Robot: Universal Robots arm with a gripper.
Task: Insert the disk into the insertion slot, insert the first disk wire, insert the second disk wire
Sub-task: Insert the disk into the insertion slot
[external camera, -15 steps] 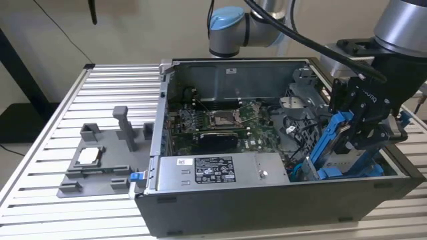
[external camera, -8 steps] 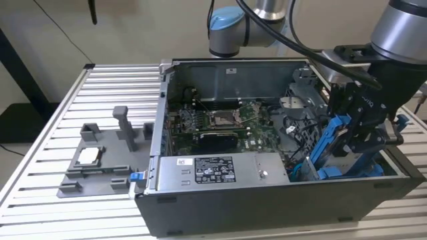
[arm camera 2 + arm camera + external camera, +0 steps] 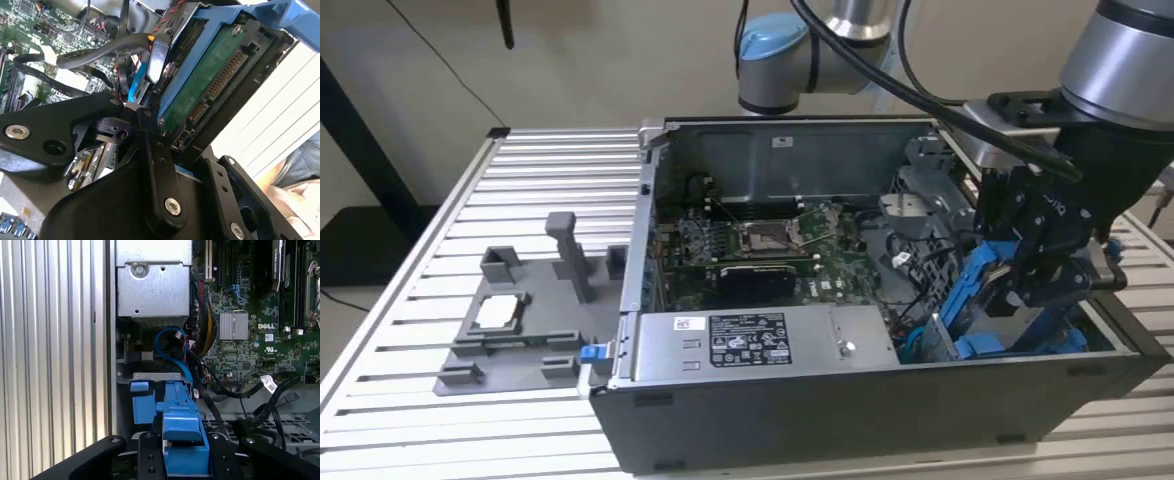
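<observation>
The claw [image 3: 1051, 285] clamps the disk [image 3: 983, 285], which is tilted at the exterior view's lower right inside the computer case [image 3: 854, 420]. It seems not fully seated. Its connectors [image 3: 220, 82] are bare, so both wires remain.

A white label [image 3: 731, 338] on the grey power-supply box [image 3: 854, 340] carries print too small to read; a white logo [image 3: 266, 326] marks the green circuit board [image 3: 240, 352].

The arm reaches down, its gripper [image 3: 1047, 285] pointing downward, fingers [image 3: 150, 457] clamped on the disk [image 3: 182, 440] between them.
</observation>
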